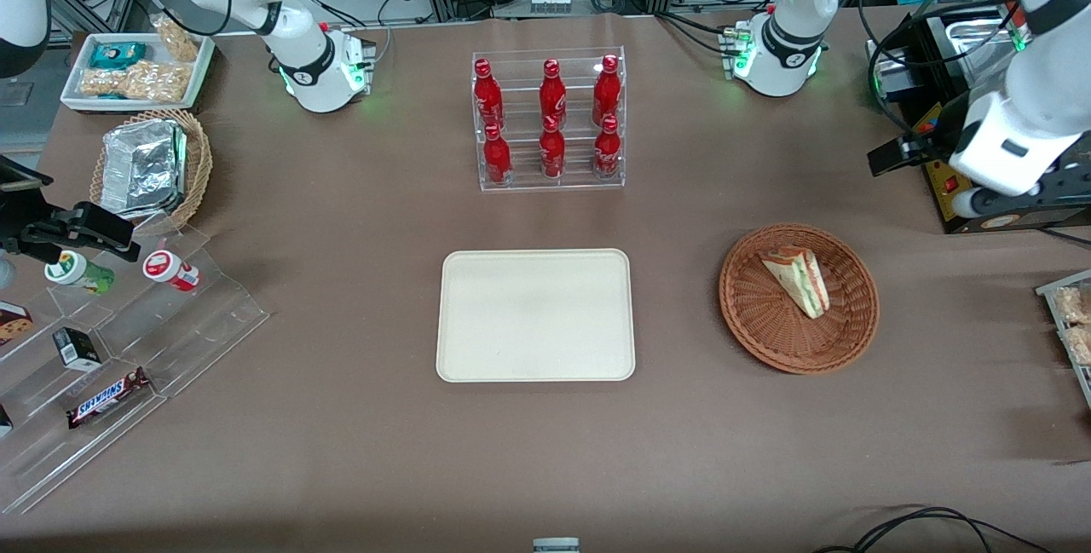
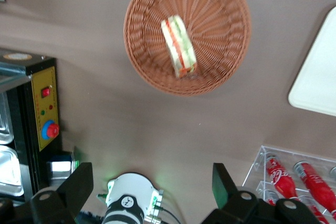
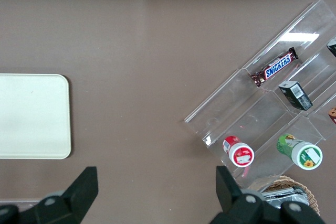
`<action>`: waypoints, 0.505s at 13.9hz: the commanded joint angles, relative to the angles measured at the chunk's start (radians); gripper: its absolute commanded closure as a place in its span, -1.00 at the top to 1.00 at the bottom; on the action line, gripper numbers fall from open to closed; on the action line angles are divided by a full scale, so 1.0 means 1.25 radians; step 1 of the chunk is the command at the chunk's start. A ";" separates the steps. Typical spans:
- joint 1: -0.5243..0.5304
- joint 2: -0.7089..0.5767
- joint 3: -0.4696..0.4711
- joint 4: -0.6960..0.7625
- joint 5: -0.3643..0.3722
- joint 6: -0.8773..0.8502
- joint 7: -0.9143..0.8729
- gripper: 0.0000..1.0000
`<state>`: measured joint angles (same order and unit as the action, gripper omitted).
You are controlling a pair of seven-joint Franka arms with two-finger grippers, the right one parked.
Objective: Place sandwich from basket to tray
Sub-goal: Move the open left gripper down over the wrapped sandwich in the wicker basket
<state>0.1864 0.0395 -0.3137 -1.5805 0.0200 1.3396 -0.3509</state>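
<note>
tray point(image 1: 535, 315) bare, near table middle | sandwich point(image 1: 798, 279) lying in basket point(image 1: 799, 298), toward working arm's end | gripper point(image 2: 152, 187) raised clear of the table, farther from front camera than basket, jaws spread wide, holding nothing

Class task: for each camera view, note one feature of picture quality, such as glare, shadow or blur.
Front view: glare on the foil packs. Left wrist view: the sandwich in the basket looks slightly soft; the open gripper is dark above the table. Right wrist view: a bright reflection on the clear stand.
</note>
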 commanded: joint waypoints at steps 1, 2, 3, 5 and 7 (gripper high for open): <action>-0.003 0.009 -0.010 -0.039 0.006 0.006 -0.014 1.00; -0.019 0.009 -0.010 -0.077 0.005 0.019 -0.015 1.00; -0.019 0.010 -0.010 -0.104 0.006 0.040 -0.015 1.00; -0.008 0.042 -0.009 -0.116 0.001 0.070 -0.020 1.00; -0.006 0.079 -0.009 -0.120 0.005 0.155 -0.114 1.00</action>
<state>0.1738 0.1024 -0.3240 -1.7301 0.0199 1.4605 -0.4034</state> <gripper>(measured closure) 0.000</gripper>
